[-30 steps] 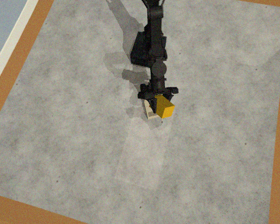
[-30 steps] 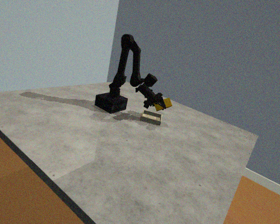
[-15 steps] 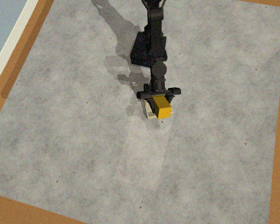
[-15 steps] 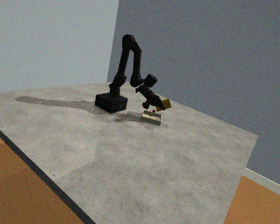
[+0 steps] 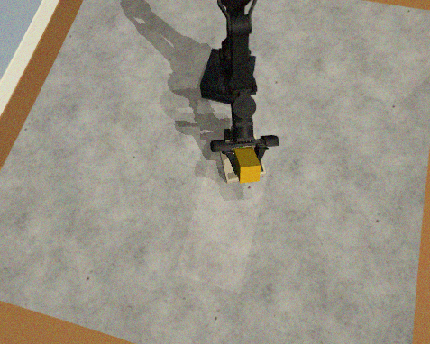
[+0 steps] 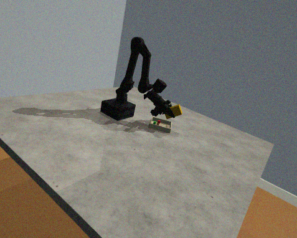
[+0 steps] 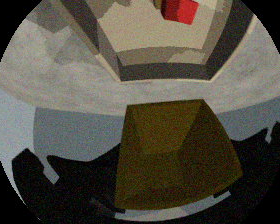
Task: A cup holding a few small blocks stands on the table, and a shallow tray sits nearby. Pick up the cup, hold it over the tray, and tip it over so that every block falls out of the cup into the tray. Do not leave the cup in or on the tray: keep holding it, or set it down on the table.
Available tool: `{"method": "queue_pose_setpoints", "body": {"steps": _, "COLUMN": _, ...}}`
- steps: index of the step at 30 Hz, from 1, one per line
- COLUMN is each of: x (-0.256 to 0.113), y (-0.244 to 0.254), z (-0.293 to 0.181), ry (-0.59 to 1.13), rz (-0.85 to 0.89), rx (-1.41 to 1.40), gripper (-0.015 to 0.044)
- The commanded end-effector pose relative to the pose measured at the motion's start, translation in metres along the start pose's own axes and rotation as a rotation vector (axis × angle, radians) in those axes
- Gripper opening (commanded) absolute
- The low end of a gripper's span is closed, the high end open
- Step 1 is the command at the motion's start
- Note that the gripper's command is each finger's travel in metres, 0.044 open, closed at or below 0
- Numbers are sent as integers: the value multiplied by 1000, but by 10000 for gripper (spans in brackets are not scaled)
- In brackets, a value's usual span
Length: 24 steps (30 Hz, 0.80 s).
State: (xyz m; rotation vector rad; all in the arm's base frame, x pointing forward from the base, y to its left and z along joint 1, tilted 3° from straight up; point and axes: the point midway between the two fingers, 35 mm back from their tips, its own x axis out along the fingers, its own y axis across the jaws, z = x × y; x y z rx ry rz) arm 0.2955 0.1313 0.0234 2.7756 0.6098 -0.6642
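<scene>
Cup (image 5: 250, 164) (image 6: 176, 110) (image 7: 171, 130), yellow, square-sided: held in the gripper (image 5: 248, 156) (image 6: 171, 112) (image 7: 161, 133), fingers closed on its sides and kept apart by its width. It hangs steeply tipped over the tray (image 5: 228, 167) (image 6: 161, 128) (image 7: 166, 71), mouth turned down and back toward the arm's base. Wrist view looks into the mouth; no block seen inside, though the interior is dark.

Beyond the mouth, in the tray: a red block (image 6: 159, 121) (image 7: 181, 11) and, in the exterior view, a green block (image 6: 155, 123). A brownish block (image 7: 158, 3) is cut by the wrist view's upper edge. Total count cannot be confirmed.

Risks, as judged: a block lodged in a dark corner could remain if the cup is righted too soon, or drop on the table (image 5: 121, 234) (image 6: 146, 174) if carried off still tipped. Low clearance could let a downward move knock the tray wall. Loosening here would drop the cup into the tray. Brief hold, then lift clear, seems right.

Farther back, pose: arm (image 5: 242, 67) (image 6: 146, 68) folded in a high bend, forearm descending, wrist pitched down and outward from the base (image 5: 215, 76) (image 6: 117, 109).
</scene>
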Motion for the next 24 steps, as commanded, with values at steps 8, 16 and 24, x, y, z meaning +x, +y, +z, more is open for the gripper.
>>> {"method": "queue_pose_setpoints", "body": {"steps": 8, "x": 1, "y": 0, "z": 2, "ry": 50, "rz": 9, "rx": 7, "gripper": 0}}
{"method": "queue_pose_setpoints", "body": {"steps": 16, "x": -1, "y": 0, "z": 2, "ry": 95, "rz": 14, "rx": 7, "gripper": 0}}
{"method": "queue_pose_setpoints", "body": {"steps": 24, "x": -3, "y": 0, "z": 1, "ry": 140, "rz": 19, "rx": 7, "gripper": 0}}
